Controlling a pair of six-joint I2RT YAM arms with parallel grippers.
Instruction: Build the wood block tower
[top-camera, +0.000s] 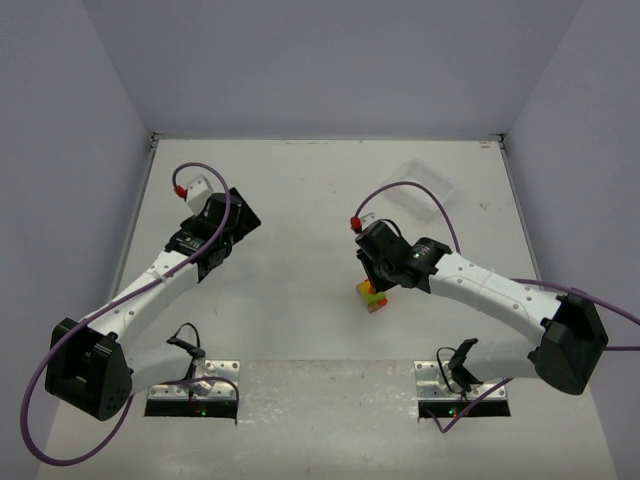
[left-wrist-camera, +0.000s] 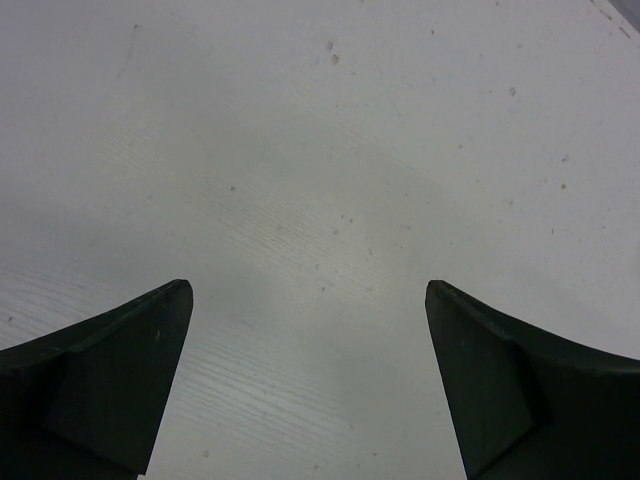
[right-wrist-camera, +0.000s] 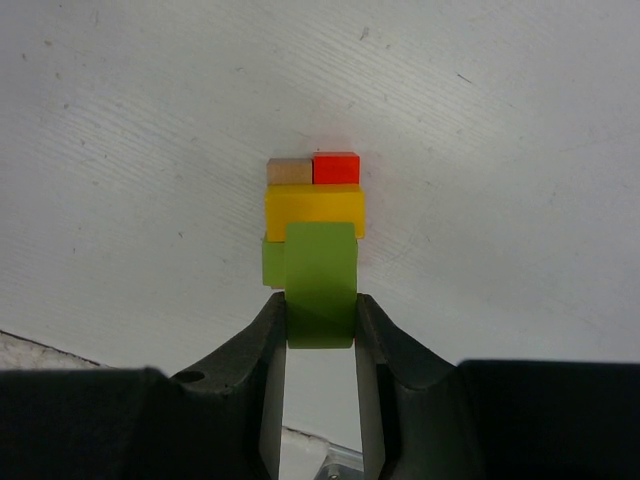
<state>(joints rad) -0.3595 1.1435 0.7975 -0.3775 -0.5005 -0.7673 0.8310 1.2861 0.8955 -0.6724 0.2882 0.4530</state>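
The wood block tower (top-camera: 373, 296) stands on the white table just under my right gripper (top-camera: 383, 282). In the right wrist view I see a tan block (right-wrist-camera: 288, 171) and a red block (right-wrist-camera: 336, 167) side by side, a yellow block (right-wrist-camera: 314, 210) against them and a small green block (right-wrist-camera: 272, 262) behind. My right gripper (right-wrist-camera: 320, 312) is shut on a larger green block (right-wrist-camera: 320, 285) that sits right at the stack. My left gripper (left-wrist-camera: 308, 290) is open and empty over bare table, far left of the tower (top-camera: 212, 232).
A clear plastic tray (top-camera: 425, 185) lies at the back right of the table. White walls close in the table on three sides. Two metal base plates (top-camera: 192, 397) sit at the near edge.
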